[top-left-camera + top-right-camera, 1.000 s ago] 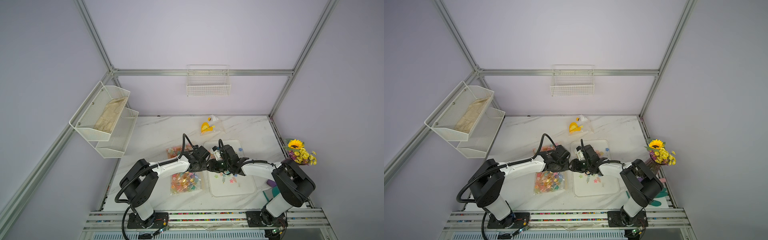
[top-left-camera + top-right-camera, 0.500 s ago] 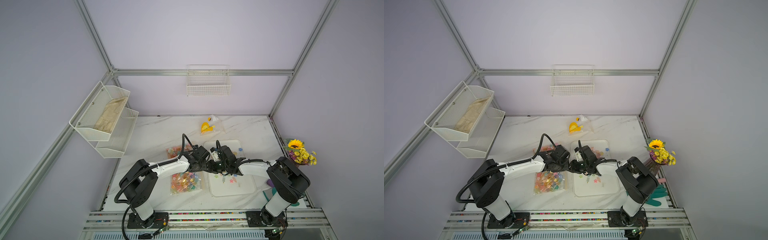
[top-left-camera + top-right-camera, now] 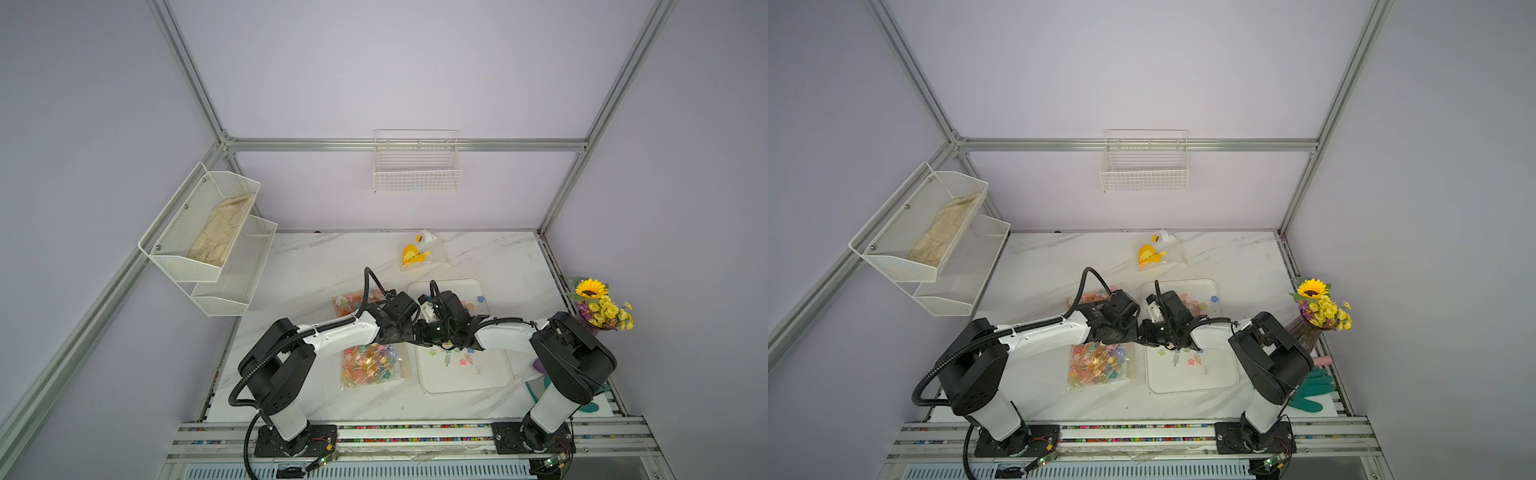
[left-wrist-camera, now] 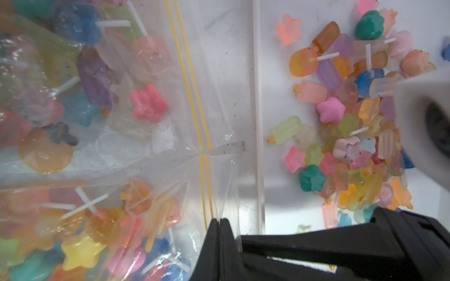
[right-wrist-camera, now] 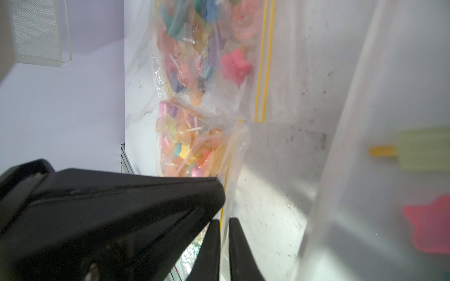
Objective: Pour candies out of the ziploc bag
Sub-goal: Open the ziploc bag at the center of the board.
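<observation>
ziploc bag (image 3: 374, 365) lay on desk (image 3: 332, 257), mouth pointed right at tray (image 3: 465, 376), zip line ran near-to-far | left jaws clamped its rim | right jaws were closing on same rim

Lilac walls (image 3: 415, 62) with aluminium framing (image 3: 407, 144) carry a wire basket (image 3: 417, 174) and mesh shelf (image 3: 183, 266) above a marble tabletop (image 3: 324, 257).

Legible text, labels, brands, numbers, signs — none in any view.
Item, ziploc bag (image 4: 185, 185): clear film, two yellow seal lines, no print readable.
Item, small clear packet (image 3: 419, 253): yellow and black shape inside — too small to tell whether it carries lettering.
</observation>
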### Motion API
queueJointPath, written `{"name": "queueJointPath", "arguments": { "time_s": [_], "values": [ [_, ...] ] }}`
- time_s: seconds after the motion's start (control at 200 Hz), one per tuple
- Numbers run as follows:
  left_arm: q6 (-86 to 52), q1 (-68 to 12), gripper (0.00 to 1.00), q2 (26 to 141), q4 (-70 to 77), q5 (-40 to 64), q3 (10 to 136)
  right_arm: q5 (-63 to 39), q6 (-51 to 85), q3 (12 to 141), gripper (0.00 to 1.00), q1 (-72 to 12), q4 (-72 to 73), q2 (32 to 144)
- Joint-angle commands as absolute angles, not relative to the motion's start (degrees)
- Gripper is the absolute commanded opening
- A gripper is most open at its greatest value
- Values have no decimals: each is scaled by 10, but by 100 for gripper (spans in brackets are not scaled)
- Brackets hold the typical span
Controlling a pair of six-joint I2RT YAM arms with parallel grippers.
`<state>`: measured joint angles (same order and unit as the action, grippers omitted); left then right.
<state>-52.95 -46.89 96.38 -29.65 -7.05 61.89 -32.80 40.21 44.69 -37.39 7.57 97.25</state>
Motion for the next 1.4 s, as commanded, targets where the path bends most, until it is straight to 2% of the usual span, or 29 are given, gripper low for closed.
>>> {"name": "queueJointPath", "arguments": {
  "time_s": [0.0,0.19,0.735,0.96,1.06,1.15,1.245,1.395],
  "values": [
    [-532,-466,0,937,-290,-76,604,-337,401,461,10,-379,98,982],
    [-533,-465,0,936,-298,-81,605,-331,399,462,0,-380,93,983],
    [-564,-455,0,876,-321,-96,547,-207,403,488,0,-380,8,985],
    [-565,-454,0,865,-314,-94,553,-245,396,479,0,-380,50,978],
    [-564,-454,31,860,-303,-92,560,-274,390,473,0,-383,78,971],
    [-567,-454,49,858,-287,-93,562,-285,386,471,0,-384,86,969],
    [-570,-454,55,864,-277,-90,567,-289,385,470,0,-384,86,971],
    [-578,-454,55,875,-264,-85,565,-294,383,470,0,-385,86,970]
  ]
}}
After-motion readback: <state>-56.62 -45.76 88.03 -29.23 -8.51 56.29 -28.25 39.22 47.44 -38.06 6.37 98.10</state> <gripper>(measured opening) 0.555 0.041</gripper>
